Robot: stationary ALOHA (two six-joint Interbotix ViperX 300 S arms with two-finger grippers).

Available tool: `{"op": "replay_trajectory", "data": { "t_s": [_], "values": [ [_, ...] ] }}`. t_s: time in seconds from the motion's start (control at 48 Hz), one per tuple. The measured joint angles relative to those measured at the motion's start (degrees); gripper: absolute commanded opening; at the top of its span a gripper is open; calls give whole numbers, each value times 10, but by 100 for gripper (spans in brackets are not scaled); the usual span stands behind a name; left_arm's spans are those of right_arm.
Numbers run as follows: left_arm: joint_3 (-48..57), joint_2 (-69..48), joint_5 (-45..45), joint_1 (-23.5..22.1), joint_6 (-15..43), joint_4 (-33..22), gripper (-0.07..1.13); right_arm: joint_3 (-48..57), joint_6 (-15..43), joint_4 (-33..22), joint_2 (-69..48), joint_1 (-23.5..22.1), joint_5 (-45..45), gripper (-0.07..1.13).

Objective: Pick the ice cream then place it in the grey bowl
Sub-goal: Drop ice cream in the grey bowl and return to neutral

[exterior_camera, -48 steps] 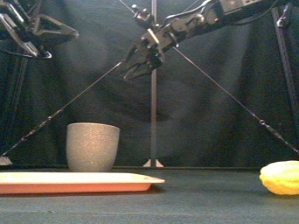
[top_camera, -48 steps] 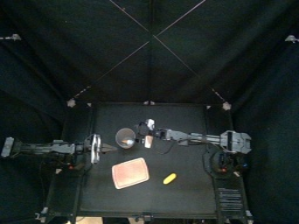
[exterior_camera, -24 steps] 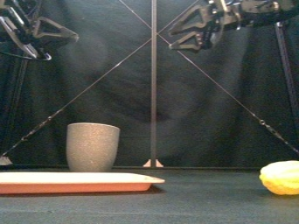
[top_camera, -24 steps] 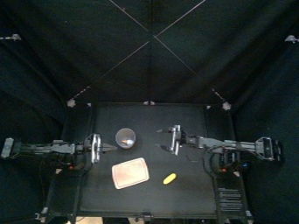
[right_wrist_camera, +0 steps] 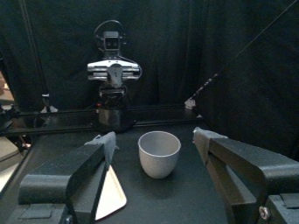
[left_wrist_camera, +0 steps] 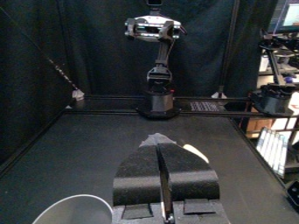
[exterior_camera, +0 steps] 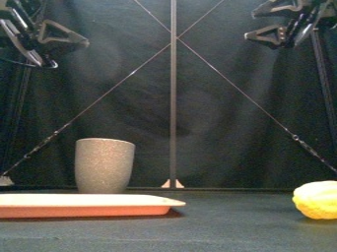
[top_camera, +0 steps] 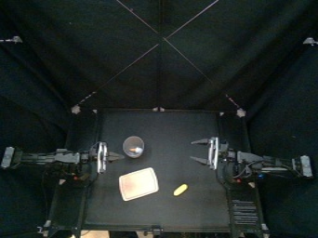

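Note:
The tall grey speckled cup stands at the table's left middle, shown also in the front view and the right wrist view. I see no ice cream toy anywhere, and only the top view shows the bottom of the cup's inside, too small to make out what is there. My right gripper hangs open and empty high over the table's right side, well away from the cup, with its jaws spread toward it. My left gripper rests shut and empty left of the cup.
A flat pink tray lies in front of the cup, near the table's front. A yellow lumpy toy sits to the tray's right.
My right gripper has drawn back from above the cup to the right side of the table, jaws open. The left arm, cup, tray and yellow toy have not moved.

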Motion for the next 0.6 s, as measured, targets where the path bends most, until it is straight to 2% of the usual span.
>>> {"op": "replay_trajectory", "data": {
  "t_s": [0.208, 0.604],
  "values": [
    [0, 0, 0, 0, 0, -1, -4, 26, -2, 23, -26, 11, 28, 102],
    [0, -1, 0, 3, 0, 0, -4, 28, -2, 20, -26, 25, 38, 102]
  ]
}}
